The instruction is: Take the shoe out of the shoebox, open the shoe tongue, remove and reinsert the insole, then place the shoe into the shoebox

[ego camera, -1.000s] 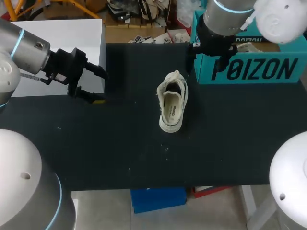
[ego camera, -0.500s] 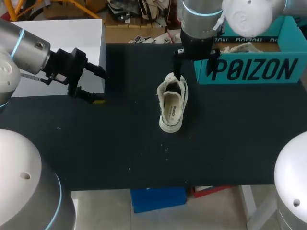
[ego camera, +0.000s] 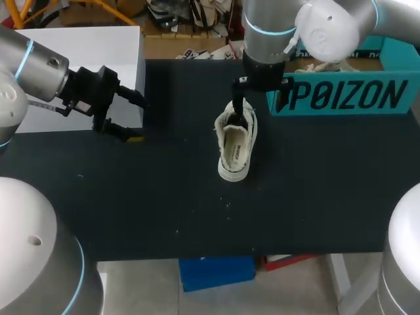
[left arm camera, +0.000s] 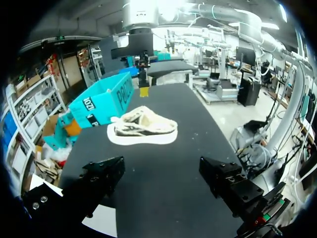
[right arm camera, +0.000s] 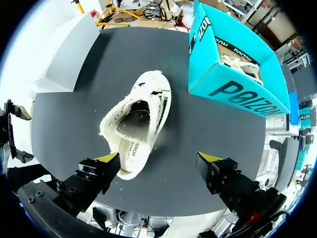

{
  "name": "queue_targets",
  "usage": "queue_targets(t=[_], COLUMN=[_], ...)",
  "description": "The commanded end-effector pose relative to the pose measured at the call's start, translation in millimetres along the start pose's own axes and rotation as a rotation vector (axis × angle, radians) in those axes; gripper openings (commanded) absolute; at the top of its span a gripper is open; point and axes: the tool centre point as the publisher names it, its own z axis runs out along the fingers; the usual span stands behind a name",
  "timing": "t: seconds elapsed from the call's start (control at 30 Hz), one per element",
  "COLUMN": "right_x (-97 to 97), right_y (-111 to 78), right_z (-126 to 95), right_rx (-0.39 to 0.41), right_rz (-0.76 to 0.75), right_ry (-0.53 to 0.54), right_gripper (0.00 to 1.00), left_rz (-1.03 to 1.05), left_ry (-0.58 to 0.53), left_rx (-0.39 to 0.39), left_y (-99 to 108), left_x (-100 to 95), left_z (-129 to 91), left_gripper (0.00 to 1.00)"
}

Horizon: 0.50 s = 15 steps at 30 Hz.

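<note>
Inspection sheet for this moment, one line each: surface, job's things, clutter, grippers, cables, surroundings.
Surface: black table, with a few pale specks.
Job's things: shoe stands upright on the table, out of the box, its insole showing inside; teal shoebox is open at the far right, with something pale in it.
Clutter: white box at the far left corner.
Grippers: left gripper is open and empty beside the white box; right gripper is open and empty over the shoe.
Cables: white cable at the right arm's wrist.
Surroundings: nothing seen reaching over the table.
</note>
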Motion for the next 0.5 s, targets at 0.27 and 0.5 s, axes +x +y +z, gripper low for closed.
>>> queue_targets(t=[0.27,0.5], right_x=[-1.7,-6.1], right_y=[8.2,12.3], right_z=[27.4,43.3], right_rx=[0.012,0.018], right_rz=[0.004,0.001], right_ry=[0.021,0.029], right_gripper=[1.0,0.94], left_rz=[-0.001,-0.001], left_ry=[0.001,0.001], left_rx=[-0.006,-0.006], left_y=[-0.6,-0.6], left_x=[0.4,0.4], left_z=[0.2,0.2], left_gripper=[1.0,1.0])
